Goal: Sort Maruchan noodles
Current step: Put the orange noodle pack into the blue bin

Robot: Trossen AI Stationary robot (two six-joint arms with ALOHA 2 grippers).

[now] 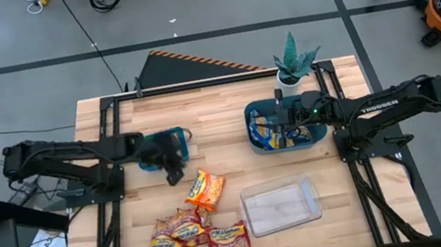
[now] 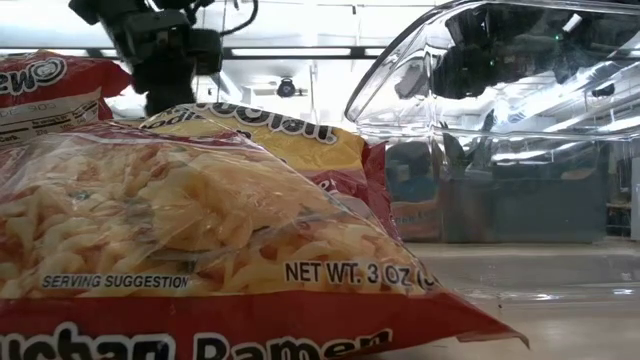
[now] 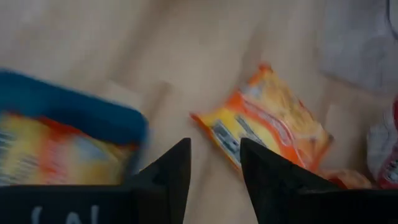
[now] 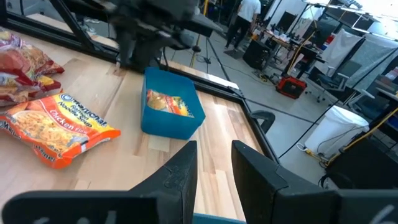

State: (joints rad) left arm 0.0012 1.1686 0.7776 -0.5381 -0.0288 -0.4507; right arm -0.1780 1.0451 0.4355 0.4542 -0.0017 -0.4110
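Sorting looks partly done: an orange packet already lies in the left teal bin (image 1: 172, 143), and blue-and-yellow packets fill the right teal bin (image 1: 285, 127), so each bin seems to take one variety. The left gripper (image 1: 173, 172) hovers between its bin and the loose orange Maruchan packet (image 1: 205, 189), fingers apart and empty, probably lining up on that packet next. The right gripper (image 1: 282, 118) waits above its bin, fingers slightly apart, holding nothing. Red-and-yellow packets (image 1: 198, 232) lie heaped near the table's front edge, beside the clear plastic container (image 1: 280, 204).
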